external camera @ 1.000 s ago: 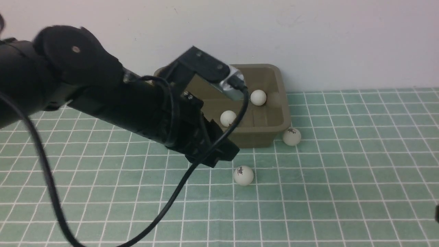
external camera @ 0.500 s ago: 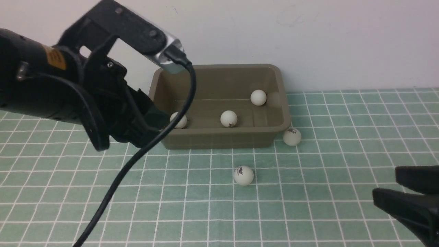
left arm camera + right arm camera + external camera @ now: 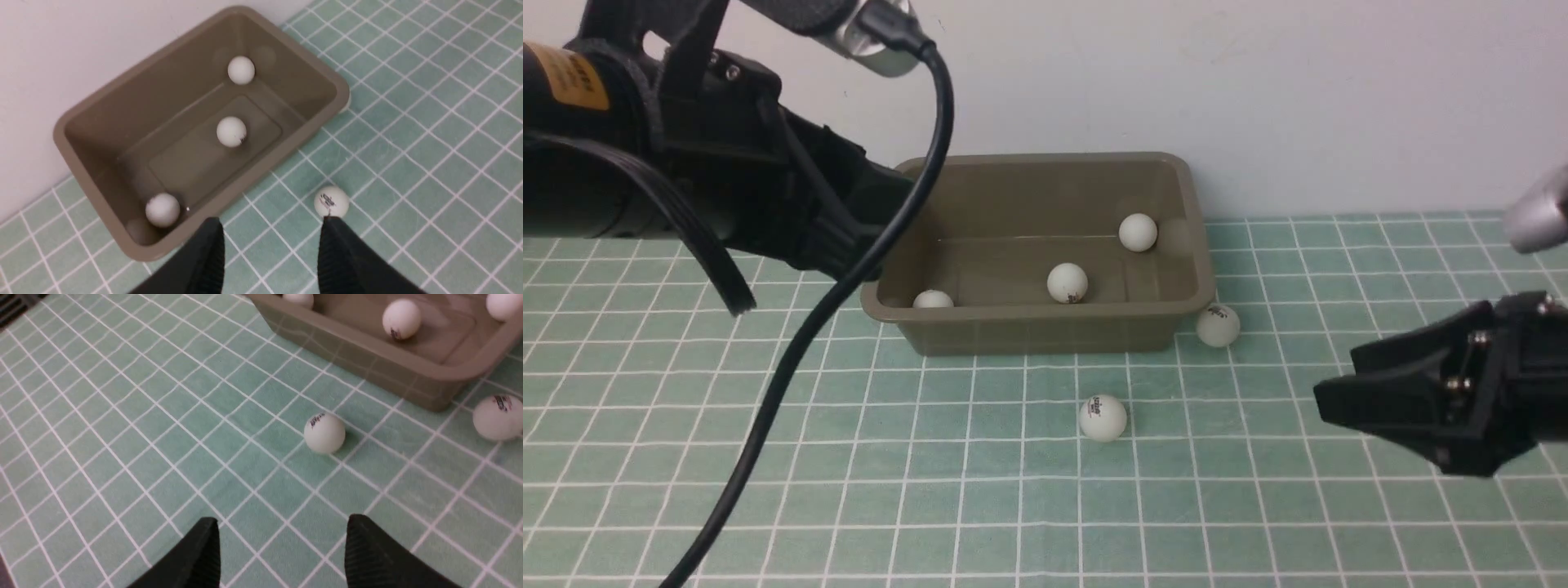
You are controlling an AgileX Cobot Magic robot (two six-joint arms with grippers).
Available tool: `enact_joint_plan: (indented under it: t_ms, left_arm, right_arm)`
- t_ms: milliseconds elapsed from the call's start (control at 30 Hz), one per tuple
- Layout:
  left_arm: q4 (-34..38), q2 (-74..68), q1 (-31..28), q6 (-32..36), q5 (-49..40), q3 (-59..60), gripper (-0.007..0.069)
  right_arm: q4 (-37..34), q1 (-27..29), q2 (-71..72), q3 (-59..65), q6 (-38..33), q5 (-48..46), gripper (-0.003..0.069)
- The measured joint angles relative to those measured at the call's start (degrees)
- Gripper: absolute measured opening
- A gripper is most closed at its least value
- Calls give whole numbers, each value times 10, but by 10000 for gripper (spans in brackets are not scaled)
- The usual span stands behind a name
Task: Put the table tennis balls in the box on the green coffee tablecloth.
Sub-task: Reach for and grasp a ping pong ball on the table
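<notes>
The right gripper [image 3: 280, 528], jaws parted and empty, points at the loose ball [image 3: 324, 433] lying ahead of its fingers [image 3: 204, 543] on the tablecloth [image 3: 122, 416], before the box [image 3: 359, 359]. The left gripper [image 3: 271, 228], likewise parted and empty, hangs higher; the right seems better placed.

Green coffee tablecloth [image 3: 1339, 269], white-gridded, is carrying: box [image 3: 1045, 335] sitting by the wall; front ball [image 3: 1103, 418] lying before it; corner ball [image 3: 1218, 325] lying just beside its right corner.
</notes>
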State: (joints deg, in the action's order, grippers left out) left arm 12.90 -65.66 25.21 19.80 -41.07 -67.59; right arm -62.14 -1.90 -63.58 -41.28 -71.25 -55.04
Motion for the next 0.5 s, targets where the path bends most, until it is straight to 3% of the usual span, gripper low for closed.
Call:
enact_joint_plan:
  t_ms: [133, 267, 500]
  left_arm:
    - [4, 0, 0, 4, 33, 0, 289]
    - [4, 0, 0, 16, 55, 0, 289]
    - [4, 0, 0, 32, 55, 0, 342]
  right_arm:
    - [6, -16, -64, -56, -2, -18, 379]
    - [29, -73, -121, -87, -3, -2, 379]
    - [42, -209, -262, -123, 0, 159, 380]
